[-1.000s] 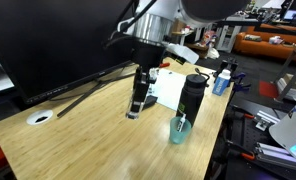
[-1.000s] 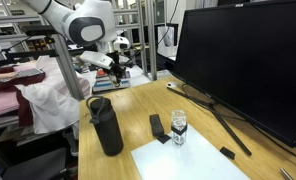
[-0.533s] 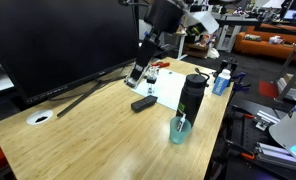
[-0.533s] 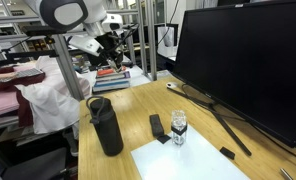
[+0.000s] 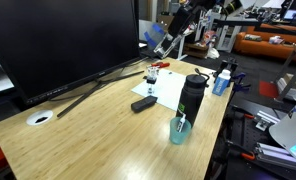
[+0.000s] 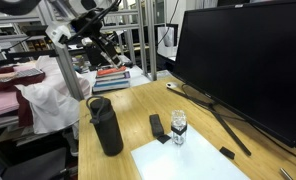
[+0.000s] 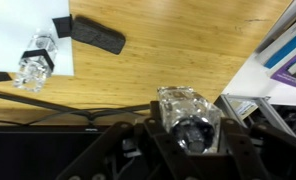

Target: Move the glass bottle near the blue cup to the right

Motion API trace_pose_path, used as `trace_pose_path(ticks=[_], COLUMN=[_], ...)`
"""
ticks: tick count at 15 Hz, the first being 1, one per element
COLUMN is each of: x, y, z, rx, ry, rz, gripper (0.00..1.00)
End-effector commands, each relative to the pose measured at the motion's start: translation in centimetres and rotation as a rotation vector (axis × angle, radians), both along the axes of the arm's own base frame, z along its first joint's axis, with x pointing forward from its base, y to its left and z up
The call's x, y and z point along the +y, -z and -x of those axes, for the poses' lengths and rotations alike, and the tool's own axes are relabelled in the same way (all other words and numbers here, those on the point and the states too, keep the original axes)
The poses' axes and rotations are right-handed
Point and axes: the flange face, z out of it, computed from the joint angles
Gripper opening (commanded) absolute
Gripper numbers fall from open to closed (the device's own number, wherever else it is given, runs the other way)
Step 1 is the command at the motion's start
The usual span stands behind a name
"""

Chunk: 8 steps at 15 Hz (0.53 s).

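The tool [image 7: 188, 138] is clamped on the glass bottle [image 7: 187, 112], with a finger on either side of its clear body and the dark top facing the wrist camera. Gripping across the body, not the cap, probably keeps so small a thing upright and stops it slipping.

In both exterior views the tool hangs high, well above the surface [image 5: 88, 140]. That height looks chosen to carry the bottle clear of everything standing below. The wrist view looks down on the wooden edge of the surface, with clutter beyond it.

Below, a second small glass bottle [image 7: 33, 60] stands at the edge of a white sheet [image 7: 16, 25], just beside a black bar [image 7: 98, 36] lying flat. It is not in the grip and appears to play no part in the job.

The blue cup [image 5: 179, 129] stands close to the black flask [image 5: 193, 95], well apart from the held bottle. The bottle is in the air and not yet set down.
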Motion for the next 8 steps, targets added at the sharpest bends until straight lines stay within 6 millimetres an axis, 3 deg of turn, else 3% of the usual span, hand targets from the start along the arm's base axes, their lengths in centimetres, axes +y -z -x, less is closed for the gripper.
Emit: trace_pose_path(ticks=[1,5,7,8], x=[-2.8,-5.9,-6.0,-6.0], y=[-1.1,-2.4,-2.6,-2.5], z=[2.5,4.0,4.4,4.0], rx=[-0.089,-0.144,-0.116,-0.121], ry=[0.157,0.297,0.266,0.271], rz=[0.029,0.029,-0.012,0.012], gripper=[0.18,0.18,0.18,0.43])
